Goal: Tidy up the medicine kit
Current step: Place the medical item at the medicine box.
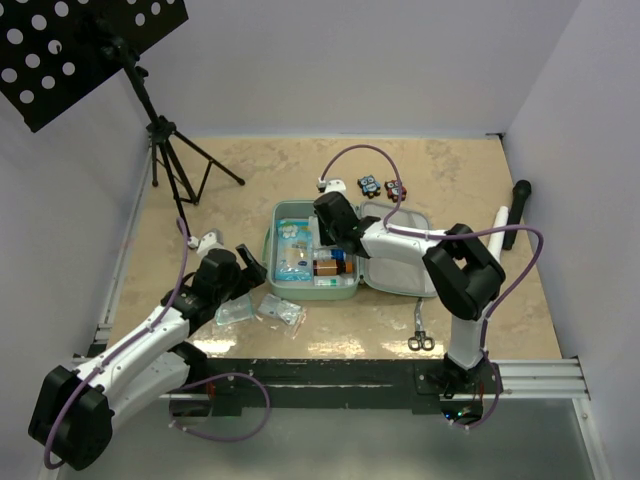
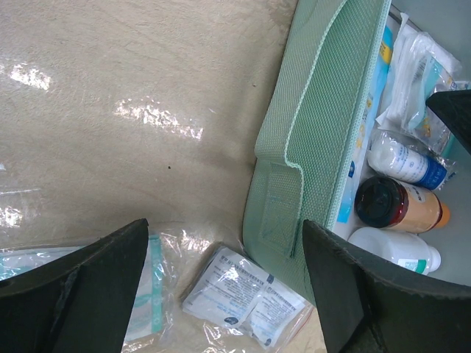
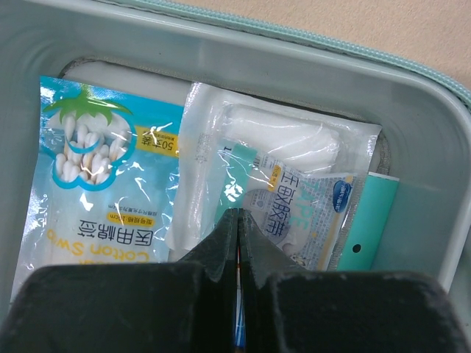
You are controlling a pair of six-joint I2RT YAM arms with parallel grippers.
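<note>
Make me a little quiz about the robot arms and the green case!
1. True or false: the left gripper is shut.
2. Where is the right gripper? A: over the open case. B: touching the left gripper. C: down by its own base.
3. Fill in: the orange bottle lies ___ the case.
Key: 1 false, its jaws stand wide open. 2 A. 3 inside.
</note>
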